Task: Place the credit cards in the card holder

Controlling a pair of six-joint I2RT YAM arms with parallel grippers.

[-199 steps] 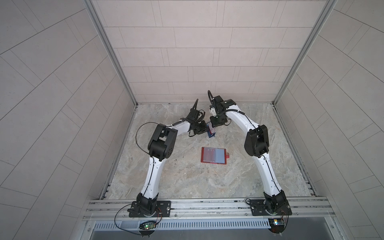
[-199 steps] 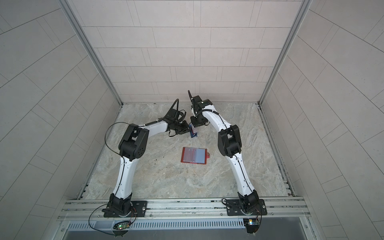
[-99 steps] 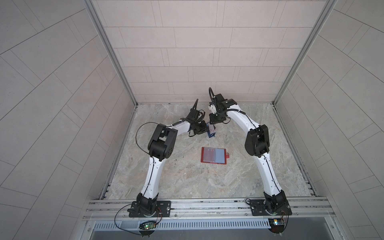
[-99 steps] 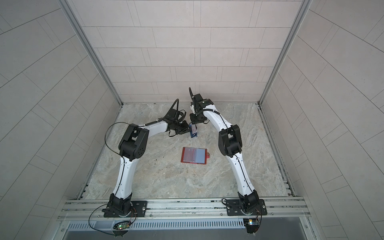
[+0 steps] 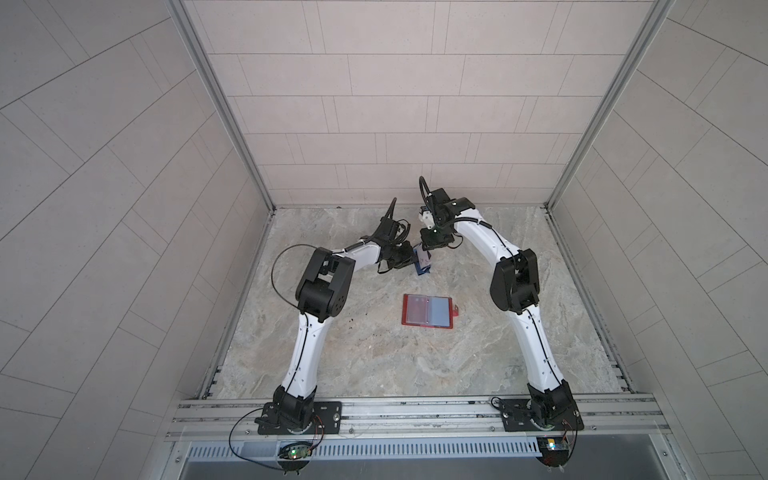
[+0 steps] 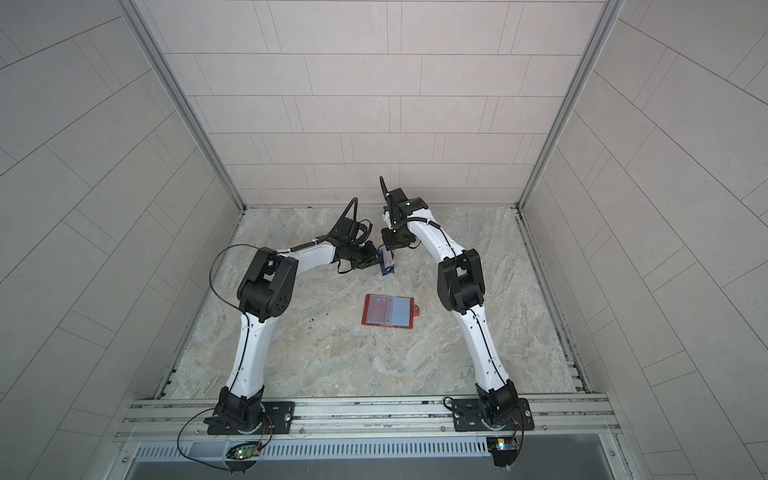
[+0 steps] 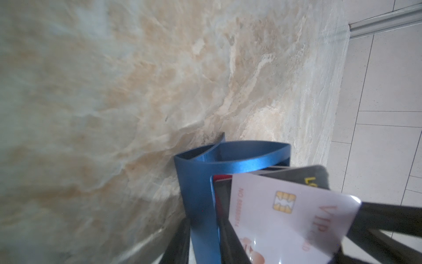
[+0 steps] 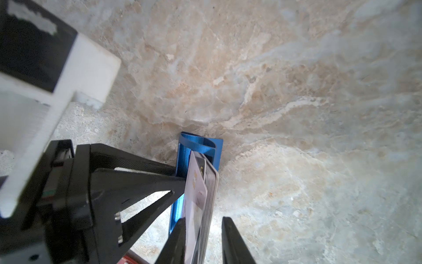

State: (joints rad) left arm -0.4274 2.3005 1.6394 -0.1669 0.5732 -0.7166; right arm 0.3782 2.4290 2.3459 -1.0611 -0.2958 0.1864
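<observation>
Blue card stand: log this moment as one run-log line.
left gripper: shut on blue card stand | right gripper: open, straddling card stack | card stack: upright in stand | red card holder: open flat, untouched

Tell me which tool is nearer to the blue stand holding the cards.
Left. The left tool clamps the blue stand, touching it. The right tool is above it, jaws open astride the cards standing in that stand.

Left gripper, right gripper crowd blue stand, bare floor around card holder
</observation>
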